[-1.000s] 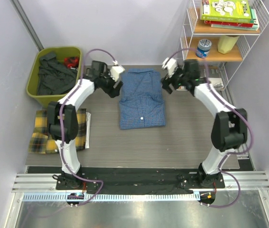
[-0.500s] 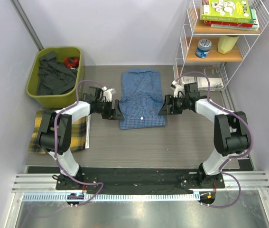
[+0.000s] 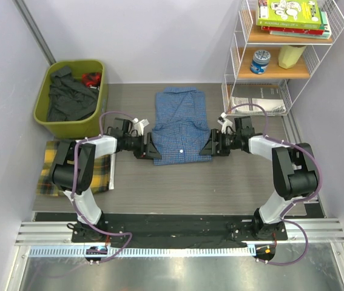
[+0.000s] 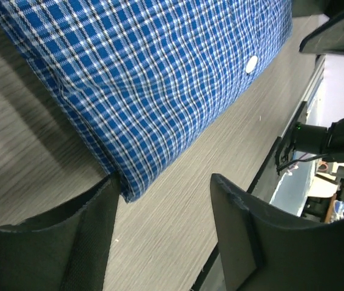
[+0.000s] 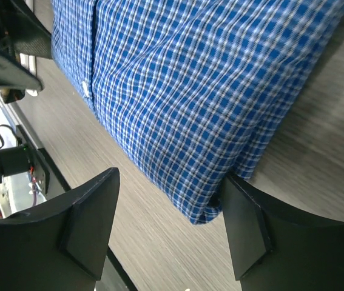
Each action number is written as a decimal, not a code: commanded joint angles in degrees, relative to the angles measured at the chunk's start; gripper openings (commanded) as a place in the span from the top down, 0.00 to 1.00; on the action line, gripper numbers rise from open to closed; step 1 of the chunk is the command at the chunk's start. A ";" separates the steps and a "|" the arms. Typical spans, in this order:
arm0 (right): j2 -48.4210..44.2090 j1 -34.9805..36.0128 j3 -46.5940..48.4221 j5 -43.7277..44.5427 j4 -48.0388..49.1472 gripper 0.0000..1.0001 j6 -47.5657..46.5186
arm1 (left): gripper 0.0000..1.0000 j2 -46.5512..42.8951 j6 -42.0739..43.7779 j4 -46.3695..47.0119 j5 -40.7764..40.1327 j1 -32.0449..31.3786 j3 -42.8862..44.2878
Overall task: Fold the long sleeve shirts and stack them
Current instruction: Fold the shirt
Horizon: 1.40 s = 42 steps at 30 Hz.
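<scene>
Left gripper [image 3: 147,147] sits low on the table [image 3: 178,182] with its jaws apart, holding nothing. 1 finger [image 4: 68,242] touches the near left corner of the folded blue shirt [image 3: 181,124]. Right gripper [image 3: 210,147] is spread wide too, holding nothing, at the near right corner. The yellow shirt [image 3: 50,173] lies far to the left, just near of the green bin [image 3: 99,63]

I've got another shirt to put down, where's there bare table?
Free: the grey wood strip between the folded blue checked cloth shirt and the arm bases. Crowded: the left side, with the yellow plaid shirt and olive plastic bin.
</scene>
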 commanded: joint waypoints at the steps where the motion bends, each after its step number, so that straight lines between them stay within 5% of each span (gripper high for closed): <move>1: -1.37 1.14 -0.94 -2.29 4.96 0.30 1.82 | 0.47 1.43 -0.93 4.65 3.66 -0.48 0.20; 5: 0.21 1.49 0.99 -2.20 3.57 0.52 1.29 | 0.71 0.99 -1.10 4.31 4.62 -1.00 -0.15; 6: 0.99 1.49 1.43 -2.11 2.51 0.74 0.59 | 0.82 0.90 -0.75 3.35 4.27 -0.92 -0.23; 9: 1.79 1.75 3.72 -0.71 -5.56 0.98 -4.31 | 0.99 1.17 3.88 -7.79 -0.55 -0.92 2.57; 12: 1.62 1.75 5.57 2.54 -16.11 0.99 -10.46 | 1.00 0.90 8.63 -20.71 -4.33 -0.92 5.56; 18: -0.05 4.29 6.28 3.25 -29.31 0.99 -16.73 | 1.00 -1.73 12.96 -32.34 -5.75 -0.92 4.26; 20: -0.67 5.44 5.57 3.25 -29.32 0.86 -16.73 | 0.95 -1.91 13.40 -32.61 -5.84 -0.66 3.55; 21: -0.49 5.53 5.66 3.60 -29.32 0.80 -16.64 | 0.78 -1.82 13.75 -32.96 -5.40 -0.66 3.81; 24: -1.72 4.74 7.32 6.05 -30.10 0.52 -17.17 | 0.47 -4.01 15.16 -32.18 -5.83 0.13 4.68; 26: -3.12 3.34 9.07 6.68 -30.11 0.33 -17.34 | 0.42 -6.38 16.29 -31.56 -6.54 1.18 5.56; 32: -0.33 2.54 18.30 10.54 -28.26 0.31 -21.12 | 0.39 -3.68 25.93 -32.51 -7.69 1.46 17.84; 42: 14.97 2.81 33.77 10.81 -24.83 0.33 -22.70 | 0.24 15.57 41.42 -44.47 -12.42 -1.53 44.49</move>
